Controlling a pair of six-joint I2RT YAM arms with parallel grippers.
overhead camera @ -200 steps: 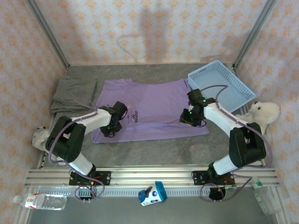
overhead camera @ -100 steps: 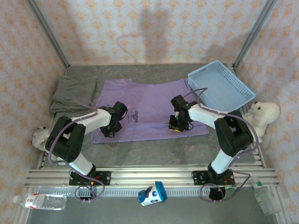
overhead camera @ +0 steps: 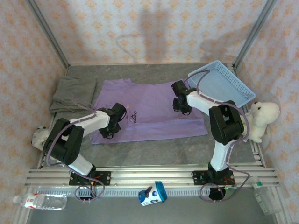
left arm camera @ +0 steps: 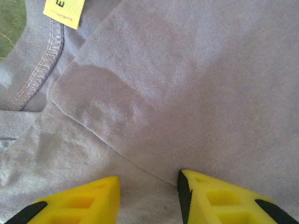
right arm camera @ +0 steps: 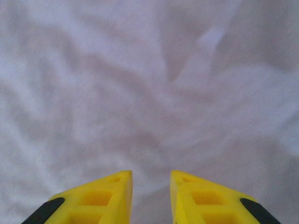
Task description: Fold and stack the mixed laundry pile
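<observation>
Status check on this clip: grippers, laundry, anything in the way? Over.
Left gripper fingers apart, low over lavender T-shirt near its collar. Right gripper fingers slightly apart over its far right. Grey garment lying far left, unstacked. Blue basket crowds shirt's far-right corner.

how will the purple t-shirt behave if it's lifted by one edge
Probably floppy: the purple T-shirt lies flat and softly creased, so it would likely drape and sag. It looks thin, so likely light. Pushed across the table, it would probably bunch into wrinkles rather than slide whole.
</observation>
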